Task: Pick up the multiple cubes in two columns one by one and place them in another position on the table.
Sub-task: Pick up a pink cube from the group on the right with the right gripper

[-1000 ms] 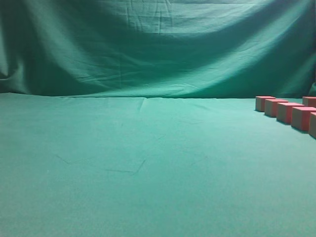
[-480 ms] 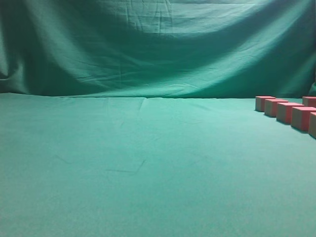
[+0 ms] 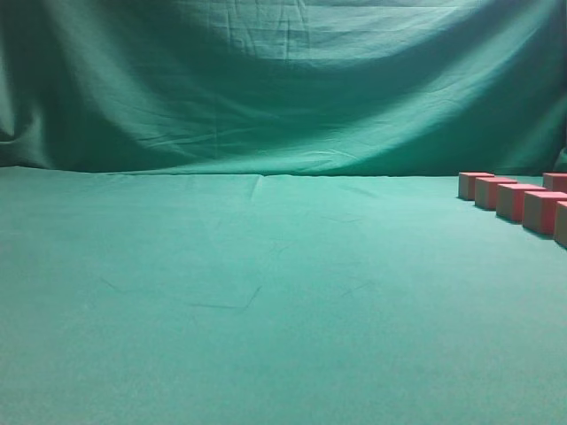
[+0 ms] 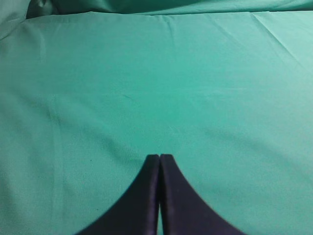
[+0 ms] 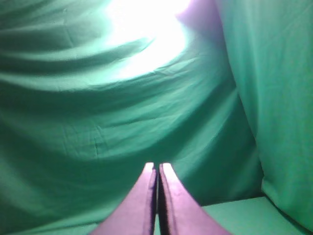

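Nothing has moved since a second ago: the cubes (image 3: 518, 200) sit in their rows at the desk's (image 3: 266, 301) far right edge. Both my left claw (image 4: 160, 157) and right claw (image 5: 157, 166) are pressed together, empty, well away. No pick begun yet.

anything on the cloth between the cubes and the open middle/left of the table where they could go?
Nothing visible. The cubes sit in rows at the far right edge of the exterior view, partly cut off by the frame. The table to their left shows only bare, lightly wrinkled green cloth. Neither tool appears in that view.
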`<act>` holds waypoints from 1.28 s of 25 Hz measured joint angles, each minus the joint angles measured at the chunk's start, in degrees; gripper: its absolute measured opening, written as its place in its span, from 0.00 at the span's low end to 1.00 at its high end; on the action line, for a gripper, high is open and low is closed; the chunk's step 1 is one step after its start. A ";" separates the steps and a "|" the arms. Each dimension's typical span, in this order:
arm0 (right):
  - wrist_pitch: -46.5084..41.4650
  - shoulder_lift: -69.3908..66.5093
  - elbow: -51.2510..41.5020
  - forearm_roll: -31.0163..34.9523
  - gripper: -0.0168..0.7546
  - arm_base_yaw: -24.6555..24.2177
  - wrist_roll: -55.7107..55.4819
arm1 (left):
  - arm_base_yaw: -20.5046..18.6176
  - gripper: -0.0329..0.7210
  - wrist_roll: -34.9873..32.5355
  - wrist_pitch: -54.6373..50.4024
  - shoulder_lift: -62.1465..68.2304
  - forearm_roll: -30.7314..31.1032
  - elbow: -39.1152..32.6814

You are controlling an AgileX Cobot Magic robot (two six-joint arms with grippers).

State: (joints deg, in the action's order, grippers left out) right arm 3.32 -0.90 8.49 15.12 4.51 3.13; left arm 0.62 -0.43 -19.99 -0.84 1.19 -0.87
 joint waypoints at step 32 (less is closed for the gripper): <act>-54.98 -67.54 39.98 -4.93 0.02 9.60 -3.76 | 0.00 0.04 0.00 0.00 0.00 0.00 0.00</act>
State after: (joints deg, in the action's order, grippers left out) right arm -51.66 -68.44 48.47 10.19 14.11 -0.63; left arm 0.62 -0.43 -19.99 -0.84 1.19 -0.87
